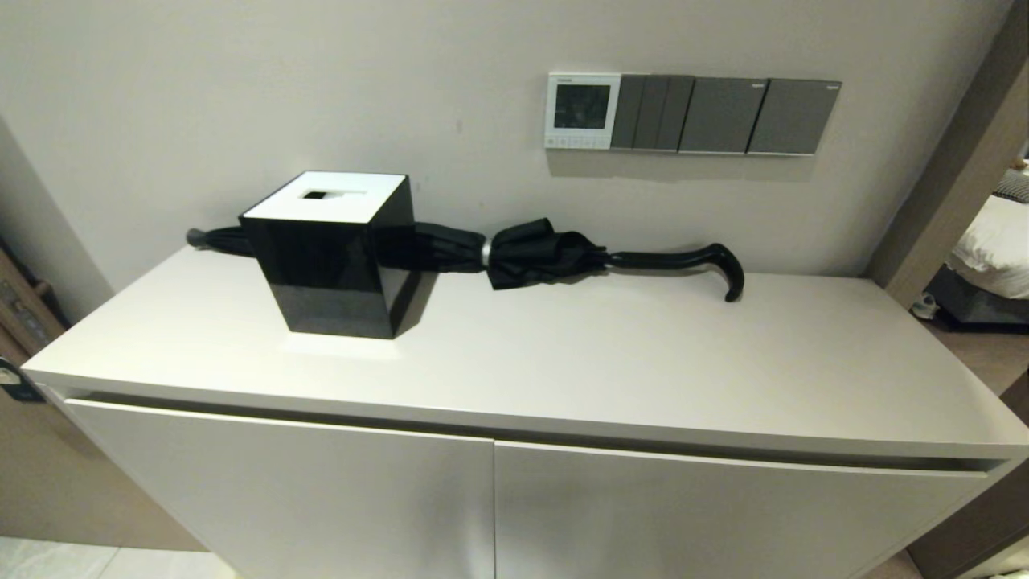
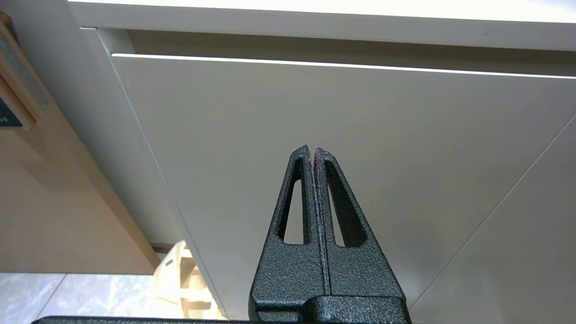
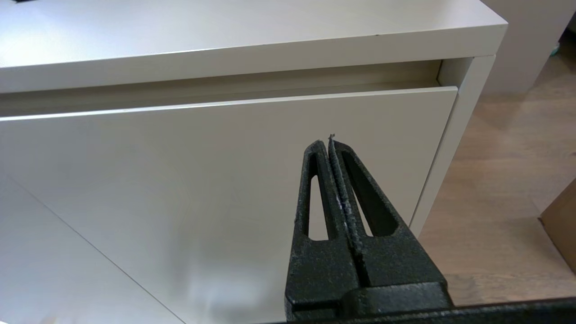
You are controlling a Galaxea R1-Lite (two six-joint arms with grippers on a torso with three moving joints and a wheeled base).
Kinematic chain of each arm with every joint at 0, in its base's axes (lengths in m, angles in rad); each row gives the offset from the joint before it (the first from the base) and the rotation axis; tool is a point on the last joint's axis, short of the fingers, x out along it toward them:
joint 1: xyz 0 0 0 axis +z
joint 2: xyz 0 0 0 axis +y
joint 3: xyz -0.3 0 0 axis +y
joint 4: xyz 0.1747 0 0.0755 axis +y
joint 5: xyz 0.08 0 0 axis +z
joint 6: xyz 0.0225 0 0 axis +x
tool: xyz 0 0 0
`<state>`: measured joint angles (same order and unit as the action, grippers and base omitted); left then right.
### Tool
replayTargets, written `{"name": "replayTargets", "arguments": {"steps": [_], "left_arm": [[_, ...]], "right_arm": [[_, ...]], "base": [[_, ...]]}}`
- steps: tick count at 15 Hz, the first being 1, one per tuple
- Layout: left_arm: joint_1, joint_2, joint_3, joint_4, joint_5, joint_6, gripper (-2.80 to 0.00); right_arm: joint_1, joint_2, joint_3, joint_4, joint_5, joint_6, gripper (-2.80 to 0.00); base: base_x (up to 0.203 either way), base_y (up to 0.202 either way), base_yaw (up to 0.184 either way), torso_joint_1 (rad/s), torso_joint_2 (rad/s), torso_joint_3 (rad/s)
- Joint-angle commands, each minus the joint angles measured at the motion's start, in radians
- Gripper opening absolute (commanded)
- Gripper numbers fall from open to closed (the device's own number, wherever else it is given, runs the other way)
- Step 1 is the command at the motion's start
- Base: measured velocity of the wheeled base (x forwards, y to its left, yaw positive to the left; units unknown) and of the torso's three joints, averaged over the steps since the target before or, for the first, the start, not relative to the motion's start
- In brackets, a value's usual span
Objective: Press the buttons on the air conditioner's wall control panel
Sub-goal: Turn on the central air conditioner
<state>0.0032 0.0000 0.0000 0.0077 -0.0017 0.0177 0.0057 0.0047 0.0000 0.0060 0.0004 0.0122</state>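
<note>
The air conditioner's wall control panel (image 1: 582, 111) is a small white-framed square with a dark screen, on the wall above the cabinet. Its row of tiny light grey buttons (image 1: 577, 142) runs along its bottom edge. Neither arm shows in the head view. My left gripper (image 2: 312, 148) is shut and empty, low in front of the cabinet's left door. My right gripper (image 3: 328, 141) is shut and empty, low in front of the cabinet's right door. Both are far below the panel.
Dark grey switch plates (image 1: 723, 115) sit right of the panel. On the white cabinet top (image 1: 563, 362) stand a black tissue box (image 1: 331, 253) and a folded black umbrella (image 1: 555, 253) along the wall, below the panel. A bed (image 1: 993, 249) shows at far right.
</note>
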Motion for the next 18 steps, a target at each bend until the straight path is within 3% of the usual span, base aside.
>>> {"name": "replayTargets", "arguments": {"steps": [1,4,7,11,18], "left_arm": [[0.000,0.000,0.000,0.000,0.000,-0.004,-2.80],[0.000,0.000,0.000,0.000,0.000,-0.004,-2.80],[0.000,0.000,0.000,0.000,0.000,-0.004,-2.80],[0.000,0.000,0.000,0.000,0.000,-0.004,-2.80],[0.000,0.000,0.000,0.000,0.000,-0.004,-2.80]], "right_arm": [[0.000,0.001,-0.001,-0.006,0.002,-0.012,-2.80],[0.000,0.001,-0.153,0.032,0.050,-0.011,-2.80],[0.001,0.046,-0.412,0.199,0.102,-0.009,-2.80],[0.003,0.401,-0.705,0.187,0.110,-0.008,-2.80],[0.016,1.182,-1.475,0.173,0.095,0.088,-2.80]], "base": [[0.000,0.000,0.000,0.000,0.00,0.000],[0.000,0.000,0.000,0.000,0.00,0.000],[0.000,0.000,0.000,0.000,0.00,0.000],[0.000,0.000,0.000,0.000,0.00,0.000],[0.000,0.000,0.000,0.000,0.00,0.000]]}}
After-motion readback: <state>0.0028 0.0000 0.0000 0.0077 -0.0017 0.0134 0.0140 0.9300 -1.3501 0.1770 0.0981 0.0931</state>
